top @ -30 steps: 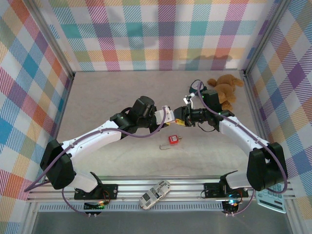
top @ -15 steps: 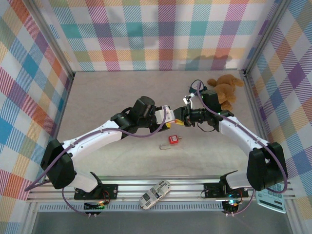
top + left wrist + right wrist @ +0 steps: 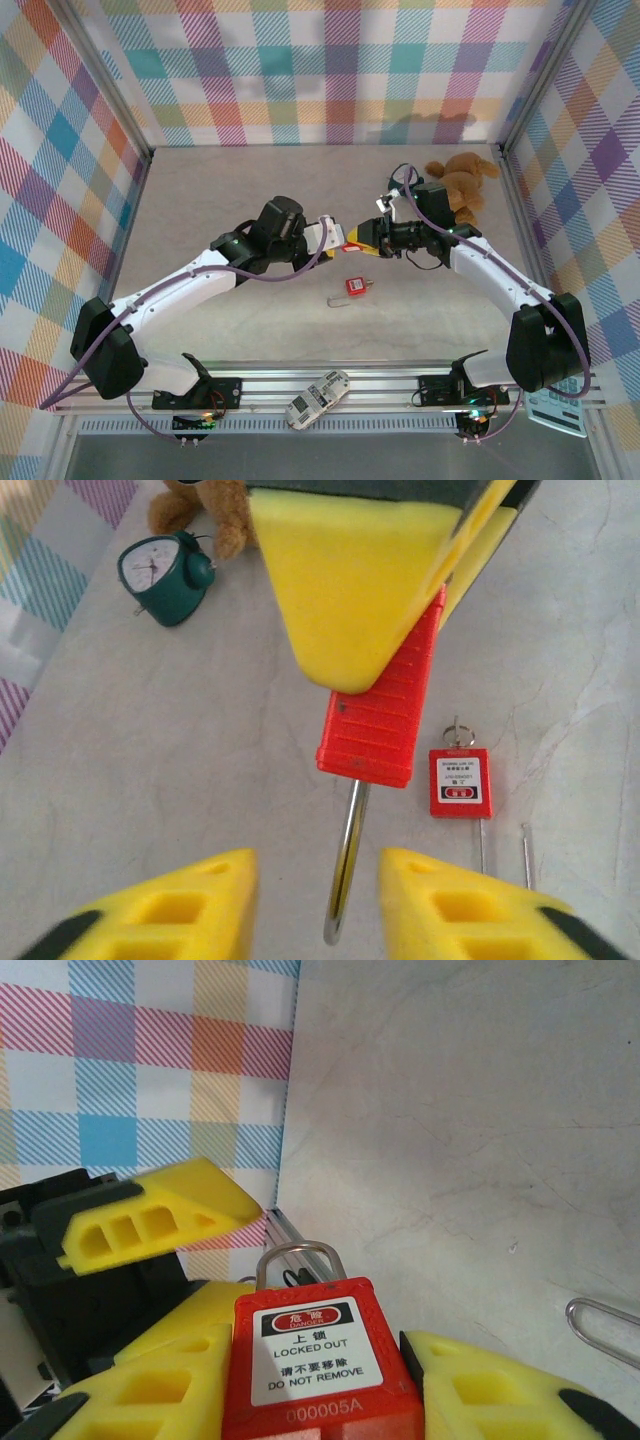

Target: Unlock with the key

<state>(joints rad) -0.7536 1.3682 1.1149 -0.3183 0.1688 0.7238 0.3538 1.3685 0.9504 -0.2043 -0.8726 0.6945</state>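
Top view: clamping the red padlock (image 3: 352, 246) in the right gripper (image 3: 362, 240) near table centre, facing the left gripper (image 3: 332, 236) at 9 o'clock. Left wrist: framing the shackle (image 3: 345, 860) between parted jaws at 6 o'clock. Right wrist: squeezing the padlock at 6 o'clock.

Quick colour rundown from my end: the padlock (image 3: 318, 1360) is bright red, with a white label in black print under a black strip with a red oval, and its shackle (image 3: 300, 1258) is shiny silver. The fingers (image 3: 480, 1390) of my right claw (image 3: 318, 1345) either side of it are yellow foam, and so are the fingers (image 3: 170, 905) of my left claw (image 3: 318, 880). Under the padlock, the table (image 3: 230, 200) is pale grey-beige with faint marbled veins. A second lock (image 3: 355, 287) near it is red with a white label too. Past the padlock there's a tan-brown teddy (image 3: 462, 185) and a dark green clock (image 3: 165, 575) with a white face. The walls (image 3: 300, 70) are pastel plaid.
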